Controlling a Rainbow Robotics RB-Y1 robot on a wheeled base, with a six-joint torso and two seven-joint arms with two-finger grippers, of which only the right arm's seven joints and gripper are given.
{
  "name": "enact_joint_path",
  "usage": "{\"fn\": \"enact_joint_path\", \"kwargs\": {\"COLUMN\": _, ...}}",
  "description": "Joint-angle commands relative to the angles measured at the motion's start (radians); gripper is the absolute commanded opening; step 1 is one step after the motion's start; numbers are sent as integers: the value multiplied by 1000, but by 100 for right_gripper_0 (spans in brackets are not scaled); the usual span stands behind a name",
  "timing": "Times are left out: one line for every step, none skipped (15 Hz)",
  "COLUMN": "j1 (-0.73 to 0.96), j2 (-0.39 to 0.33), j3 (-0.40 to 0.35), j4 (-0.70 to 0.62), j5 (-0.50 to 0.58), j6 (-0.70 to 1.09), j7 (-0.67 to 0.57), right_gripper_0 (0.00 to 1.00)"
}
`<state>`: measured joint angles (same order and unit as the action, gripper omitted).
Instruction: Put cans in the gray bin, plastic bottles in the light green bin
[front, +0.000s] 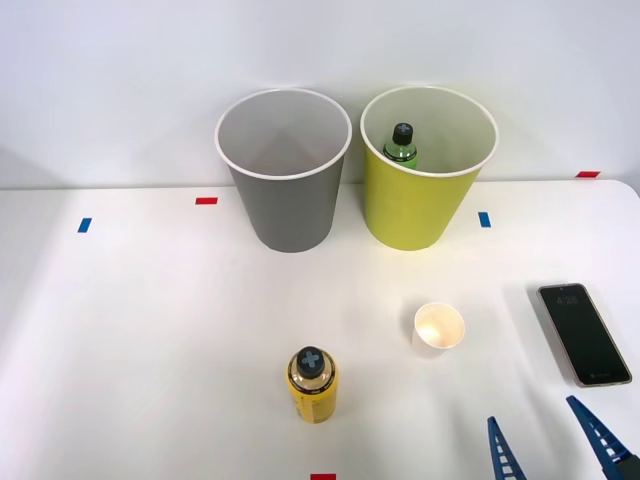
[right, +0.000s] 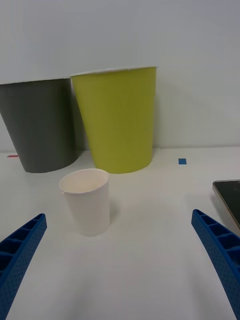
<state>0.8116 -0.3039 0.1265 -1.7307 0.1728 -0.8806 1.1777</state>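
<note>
While right gripper (front: 555, 445) gapes empty: two bins, two bottles, one paper cup (front: 438, 329), one phone (front: 584, 333).

two bins (front: 290, 200), two bottles (front: 312, 385), one paper cup (front: 438, 329), one phone (front: 584, 333).

I see a white table (front: 150, 330) running back to a plain pale wall (front: 120, 70), evenly lit, soft shadows falling across its near right. Small red tape marks (front: 206, 201) and blue tape marks (front: 84, 225) dot the tabletop well beyond the end effector.
</note>
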Motion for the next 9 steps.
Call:
{"fn": "enact_joint_path", "kwargs": {"j1": 20, "j2": -1, "j3": -4, "j4": -1, "j5": 2, "j6": 0, "j7": 30, "right_gripper_0": 100}}
{"fn": "enact_joint_path", "kwargs": {"j1": 24, "j2": -1, "j3": -4, "j4": -1, "j5": 4, "j6": 0, "j7": 37, "right_gripper_0": 100}}
{"fn": "enact_joint_path", "kwargs": {"j1": 34, "j2": -1, "j3": -2, "j4": 0, "j5": 4, "j6": -1, "j7": 46, "right_gripper_0": 100}}
{"fn": "enact_joint_path", "kwargs": {"j1": 43, "j2": 0, "j3": -2, "j4": 0, "j5": 4, "j6": 0, "j7": 54, "right_gripper_0": 100}}
{"fn": "enact_joint_path", "kwargs": {"j1": 54, "j2": 0, "j3": -2, "j4": 0, "j5": 0, "j6": 0, "j7": 60, "right_gripper_0": 100}}
{"fn": "enact_joint_path", "kwargs": {"j1": 67, "j2": 6, "j3": 1, "j4": 0, "j5": 0, "j6": 0, "j7": 65, "right_gripper_0": 100}}
{"fn": "enact_joint_path", "kwargs": {"j1": 93, "j2": 23, "j3": 10, "j4": 0, "j5": 2, "j6": 0, "j7": 71, "right_gripper_0": 100}}
{"fn": "enact_joint_path", "kwargs": {"j1": 115, "j2": 37, "j3": 18, "j4": 0, "j5": 4, "j6": 0, "j7": 76, "right_gripper_0": 100}}
{"fn": "enact_joint_path", "kwargs": {"j1": 136, "j2": 49, "j3": 32, "j4": 0, "j5": 4, "j6": 0, "j7": 80, "right_gripper_0": 100}}
